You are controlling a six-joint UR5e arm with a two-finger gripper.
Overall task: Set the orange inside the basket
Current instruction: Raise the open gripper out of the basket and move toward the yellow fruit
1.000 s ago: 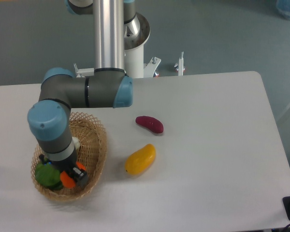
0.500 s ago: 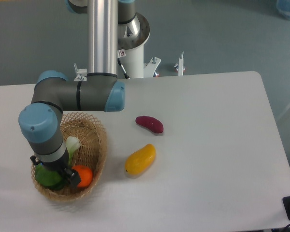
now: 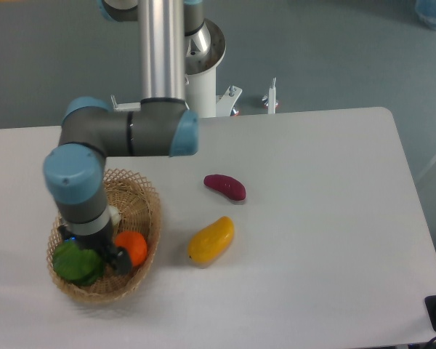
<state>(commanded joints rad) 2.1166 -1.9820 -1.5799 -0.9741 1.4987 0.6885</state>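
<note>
The orange [image 3: 134,247] lies inside the wicker basket [image 3: 149,218] at the table's left, near its right wall. My gripper [image 3: 117,257] reaches down into the basket right beside the orange, on its lower left. One dark finger [image 3: 121,261] shows against the fruit. The wrist hides the rest of the jaws, so I cannot tell how far they are open, but they do not hold the orange.
A green vegetable [image 3: 76,263] and a pale item [image 3: 115,215] also lie in the basket. On the table to the right are a yellow mango-like fruit [image 3: 211,239] and a dark purple-red oblong one [image 3: 225,186].
The arm swung left and then back right over the basket. The orange, half hidden under the gripper a second ago, now shows fully, farther right and up in the basket.
</note>
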